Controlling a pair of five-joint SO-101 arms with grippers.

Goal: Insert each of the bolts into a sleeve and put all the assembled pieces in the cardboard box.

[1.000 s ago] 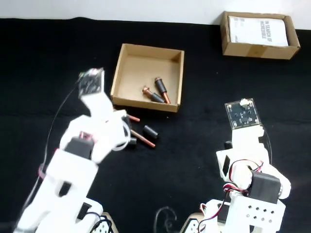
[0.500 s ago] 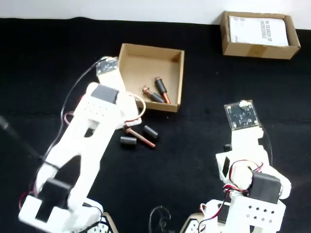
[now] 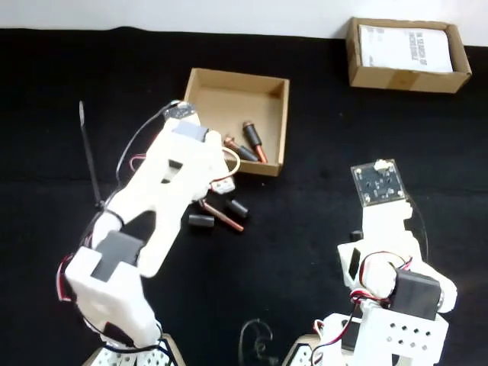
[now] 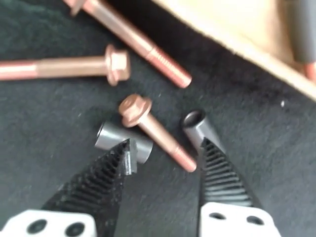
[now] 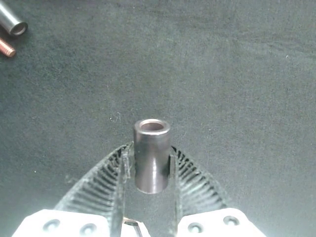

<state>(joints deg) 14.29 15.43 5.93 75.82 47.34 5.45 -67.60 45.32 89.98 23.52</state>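
My left gripper (image 4: 166, 147) hangs open just above the black cloth, in front of the cardboard box (image 3: 221, 103). A copper bolt (image 4: 153, 129) lies between its fingers. One dark sleeve (image 4: 121, 142) lies beside one fingertip and another sleeve (image 4: 196, 124) beside the other. Two more bolts (image 4: 69, 66) (image 4: 131, 37) lie a little farther off. The box holds two assembled pieces (image 3: 245, 145). My right gripper (image 5: 151, 154) is shut on an upright dark sleeve (image 5: 152, 136), apart from the pile, at the right of the table.
A second cardboard box (image 3: 404, 76) with a printed sheet in it stands at the back right. The left arm (image 3: 164, 191) stretches over the cloth left of the loose parts. Another sleeve (image 5: 12, 22) and a bolt tip (image 5: 5, 49) show in the right wrist view.
The left arm has swung from the left toward the box's front and now hangs over the loose bolts and sleeves. The right arm has kept still.
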